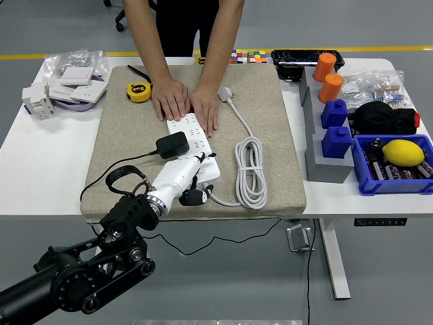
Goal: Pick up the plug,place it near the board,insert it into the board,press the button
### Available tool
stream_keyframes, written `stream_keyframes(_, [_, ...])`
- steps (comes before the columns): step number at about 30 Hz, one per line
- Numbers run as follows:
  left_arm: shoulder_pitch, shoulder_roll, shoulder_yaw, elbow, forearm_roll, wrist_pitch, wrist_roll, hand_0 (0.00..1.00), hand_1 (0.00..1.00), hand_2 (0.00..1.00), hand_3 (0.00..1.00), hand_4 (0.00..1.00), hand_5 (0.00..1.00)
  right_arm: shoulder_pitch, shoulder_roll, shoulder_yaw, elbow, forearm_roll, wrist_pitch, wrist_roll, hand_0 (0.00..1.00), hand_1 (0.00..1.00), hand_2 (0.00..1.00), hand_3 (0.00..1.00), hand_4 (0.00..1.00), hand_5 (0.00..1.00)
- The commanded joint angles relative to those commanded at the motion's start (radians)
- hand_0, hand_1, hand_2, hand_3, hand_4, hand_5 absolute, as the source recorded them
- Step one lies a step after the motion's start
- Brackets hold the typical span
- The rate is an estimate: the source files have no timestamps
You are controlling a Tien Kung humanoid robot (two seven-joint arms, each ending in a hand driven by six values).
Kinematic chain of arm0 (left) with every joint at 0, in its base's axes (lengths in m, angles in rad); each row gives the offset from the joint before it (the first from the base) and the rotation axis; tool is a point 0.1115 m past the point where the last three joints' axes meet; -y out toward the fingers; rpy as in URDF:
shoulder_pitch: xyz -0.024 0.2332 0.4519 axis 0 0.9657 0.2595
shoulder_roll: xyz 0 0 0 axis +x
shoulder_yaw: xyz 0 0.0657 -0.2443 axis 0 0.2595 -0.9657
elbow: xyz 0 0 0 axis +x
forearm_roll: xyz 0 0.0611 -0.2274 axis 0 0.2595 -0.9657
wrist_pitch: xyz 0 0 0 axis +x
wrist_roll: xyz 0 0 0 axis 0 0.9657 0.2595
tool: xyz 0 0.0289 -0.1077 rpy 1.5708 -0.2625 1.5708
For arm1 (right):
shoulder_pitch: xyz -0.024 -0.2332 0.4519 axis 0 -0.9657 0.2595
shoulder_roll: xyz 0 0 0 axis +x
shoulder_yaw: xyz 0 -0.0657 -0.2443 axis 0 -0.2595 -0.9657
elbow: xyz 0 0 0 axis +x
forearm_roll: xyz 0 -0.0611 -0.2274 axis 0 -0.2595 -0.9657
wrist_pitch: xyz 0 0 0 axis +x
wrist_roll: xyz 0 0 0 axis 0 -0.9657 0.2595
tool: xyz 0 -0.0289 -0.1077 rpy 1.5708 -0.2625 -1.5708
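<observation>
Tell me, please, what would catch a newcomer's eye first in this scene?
Probably the person's two hands pressing down the far end of the white power strip on the beige mat. Next, the robot's white left hand at the strip's near end, beside the black plug sitting on it.
</observation>
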Motion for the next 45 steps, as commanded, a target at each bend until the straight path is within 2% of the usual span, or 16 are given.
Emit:
stream_keyframes(12, [0.001,0.011,0.003,0.022,0.001,-0.030,0.021,0.149,0.033,0.127,0.872,0.583,0.072,-0.001,0.001,0.005,0.000,-0.003,-0.001,-0.001,0.998,0.925,0.869,0.903,0.998,0.998])
stream_keyframes(27, [0.021,0.033,-0.017,-0.024,0.014,-0.033,0.026,0.146,0.033,0.128,0.819,0.594,0.079,-0.006,0.001,0.008,0.000,-0.012,0.000,-0.002,0.998,0.926,0.869,0.903,0.998,0.998])
stream_keyframes(34, [0.025,0.038,-0.015,-0.025,0.013,-0.041,0.030,0.146,0.032,0.127,0.800,0.594,0.078,-0.005,0.001,0.006,0.000,-0.011,0.000,-0.002,0.998,0.926,0.869,0.903,0.998,0.998])
stream_keyframes(35, [0.026,0.039,-0.015,-0.024,0.012,-0.042,0.031,0.146,0.032,0.128,0.772,0.594,0.079,-0.006,0.001,0.005,0.000,-0.011,0.001,-0.002,0.998,0.926,0.869,0.903,0.998,0.998])
stream_keyframes(45, [0.029,0.039,-0.014,-0.017,0.015,-0.044,0.029,0.146,0.031,0.127,0.776,0.610,0.095,-0.009,0.000,0.006,0.000,-0.012,0.001,-0.002,0.998,0.926,0.869,0.903,0.998,0.998])
